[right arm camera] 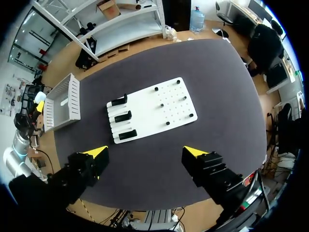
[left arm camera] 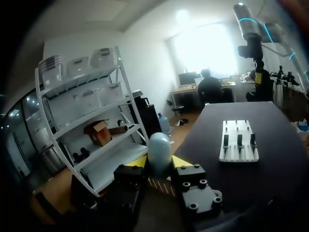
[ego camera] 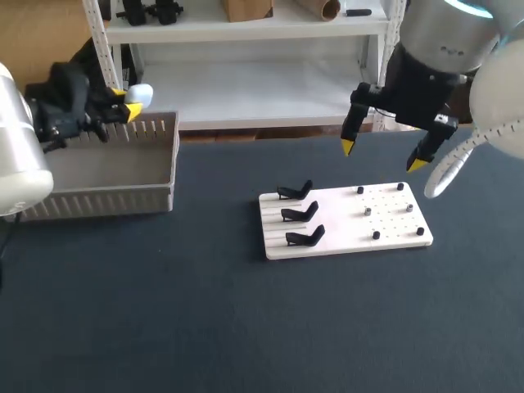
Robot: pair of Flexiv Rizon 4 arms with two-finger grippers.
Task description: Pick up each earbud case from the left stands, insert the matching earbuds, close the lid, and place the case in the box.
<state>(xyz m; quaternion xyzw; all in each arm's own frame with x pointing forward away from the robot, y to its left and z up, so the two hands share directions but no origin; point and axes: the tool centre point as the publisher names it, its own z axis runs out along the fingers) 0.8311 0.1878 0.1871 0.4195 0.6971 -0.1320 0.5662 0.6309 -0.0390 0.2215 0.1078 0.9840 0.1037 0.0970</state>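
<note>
The left gripper (ego camera: 127, 103) has its two fingers (left arm camera: 180, 161) closed on the pale blue earbud case (left arm camera: 159, 147), one yellow tip pressed to each flank. The case stands out ahead of the tips, its long axis running along the fingers and its rounded end pointing away from the wrist. The coming move turns on what lies under that grip. In the head view the case hangs above the grey box (ego camera: 98, 199), seemingly over the far slotted wall rather than the middle. The box's open interior therefore lies below the fingers and perhaps a little to one side. How high the case hangs cannot be told, so the true offset is uncertain. On that reading, the step in hand is the placing. A small shift over the interior and a descent look advisable before release, or the case may catch the top edge of the wall. No gap shows at the lid, though whether it is fully shut cannot be told. The left arm is the only one near the box. The right gripper (right arm camera: 146, 152) hangs high and well apart from it, fingers spread wide and holding nothing, with the white board (right arm camera: 145, 107) ahead of and below its tips. The three black stands (ego camera: 300, 213) sit in a row on the board's half nearer the box, all bare, and small dark pegs (ego camera: 376, 235) dot the other half. Nothing stands between the held case and the box.
</note>
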